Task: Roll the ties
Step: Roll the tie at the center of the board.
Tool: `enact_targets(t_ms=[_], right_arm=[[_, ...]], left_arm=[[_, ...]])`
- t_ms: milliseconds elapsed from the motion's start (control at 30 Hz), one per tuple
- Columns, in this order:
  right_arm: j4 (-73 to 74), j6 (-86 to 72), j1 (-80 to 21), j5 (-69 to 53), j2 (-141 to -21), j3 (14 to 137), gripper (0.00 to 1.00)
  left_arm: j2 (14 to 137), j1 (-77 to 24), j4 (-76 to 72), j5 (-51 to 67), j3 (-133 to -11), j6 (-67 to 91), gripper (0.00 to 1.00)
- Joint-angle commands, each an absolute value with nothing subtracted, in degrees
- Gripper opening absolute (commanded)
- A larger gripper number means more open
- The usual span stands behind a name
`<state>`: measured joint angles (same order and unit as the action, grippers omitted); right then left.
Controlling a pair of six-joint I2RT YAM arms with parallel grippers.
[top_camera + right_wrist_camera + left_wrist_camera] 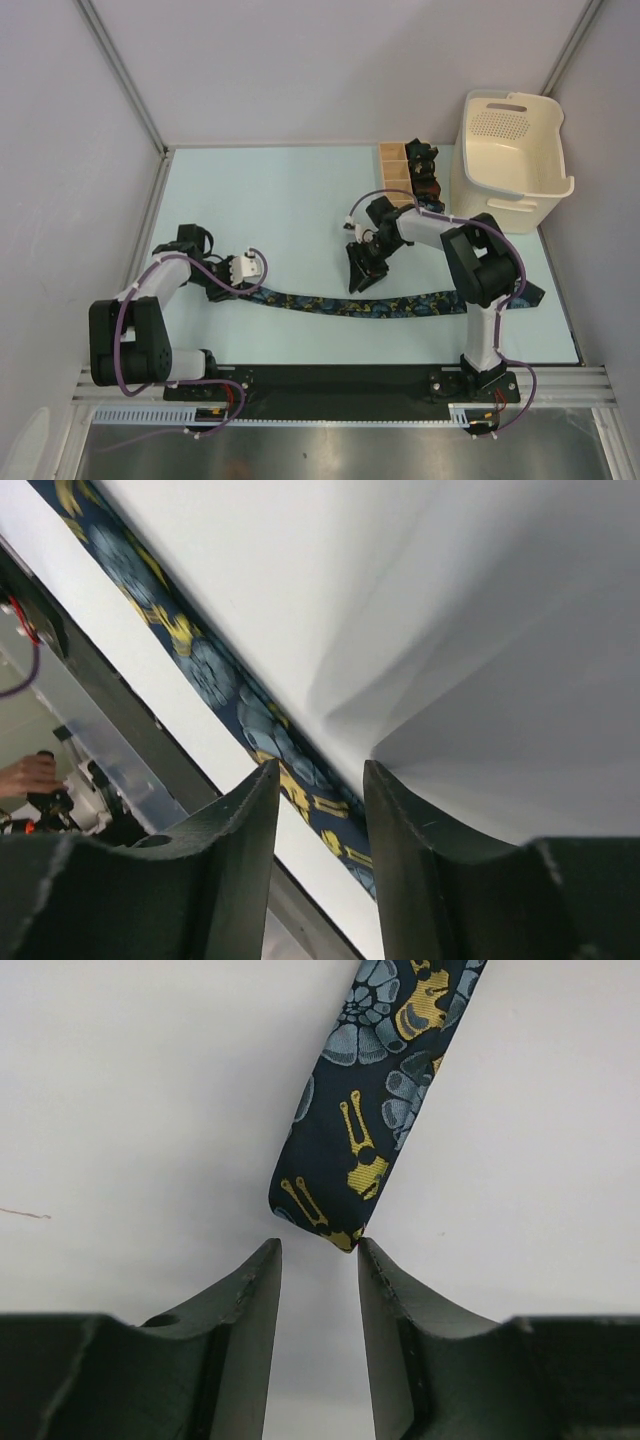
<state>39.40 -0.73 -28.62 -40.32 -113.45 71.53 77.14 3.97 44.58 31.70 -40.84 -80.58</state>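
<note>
Floral tie lay flat at full length, seemingly for rolling from its narrow end; left gripper and right gripper stood half-open, both empty.

I am reading no text, label, brand or number anywhere. The tie just ahead of the left gripper is showing only woven pattern, no lettering.
</note>
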Motion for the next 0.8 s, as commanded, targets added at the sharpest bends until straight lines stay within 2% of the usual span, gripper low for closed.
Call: enact_targets(t_ms=[0, 433, 567, 667, 767], right_arm=[[35.95, -3.07, -29.00, -41.13, -115.83, 78.83, 0.45], [20.84, -24.34, -36.38, -55.54, -119.53, 82.35, 0.46], [19.42, -26.10, -37.18, -56.42, -120.15, 82.35, 0.46], [18.99, -26.19, -37.35, -56.42, -119.71, 81.65, 0.46], [17.59, -27.42, -37.88, -56.60, -119.53, 81.21, 0.47]], left_arm=[[76.29, 3.43, 46.58, 35.68, -43.86, -80.42, 0.41], [72.07, -2.54, 47.73, 35.86, -42.72, -78.75, 0.32], [71.63, -2.20, 44.04, 33.23, -40.87, -75.77, 0.45], [71.46, -0.62, 42.72, 32.17, -40.08, -75.67, 0.48], [71.98, -0.18, 41.58, 31.20, -39.20, -76.73, 0.47]])
